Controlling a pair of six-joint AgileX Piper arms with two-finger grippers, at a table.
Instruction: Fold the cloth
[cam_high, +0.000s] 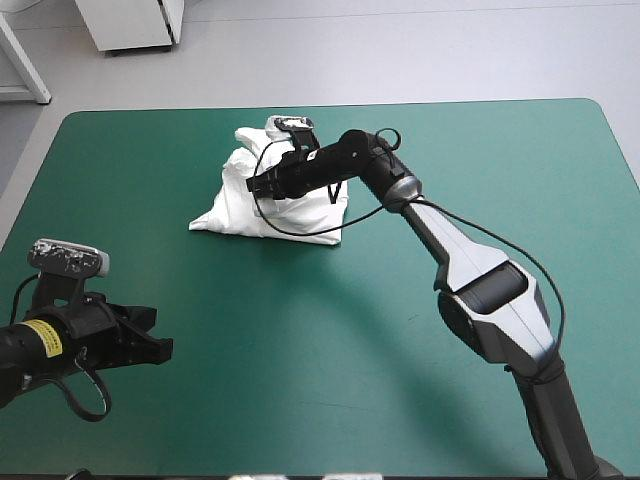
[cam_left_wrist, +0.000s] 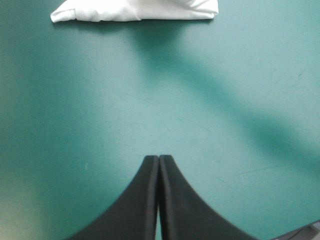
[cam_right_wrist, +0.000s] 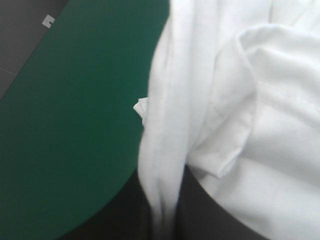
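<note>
Now the right gripper pinches the T-shirt; the left gripper, closed, sits apart.

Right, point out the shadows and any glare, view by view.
High view: the right arm throws a soft shadow on the teal-green cover beside it; no glare. Left wrist view: a broad dark band crosses the cover from under the T-shirt. Right wrist view: only faint fold shading on the T-shirt.

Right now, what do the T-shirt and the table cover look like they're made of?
T-shirt: soft, matte white cloth, likely cotton knit; it slumps in loose folds and shows a stitched hem. Table cover: smooth teal-green sheet with a dull finish, faint scuffs visible; possibly vinyl or rubber mat, but I cannot tell which.
</note>
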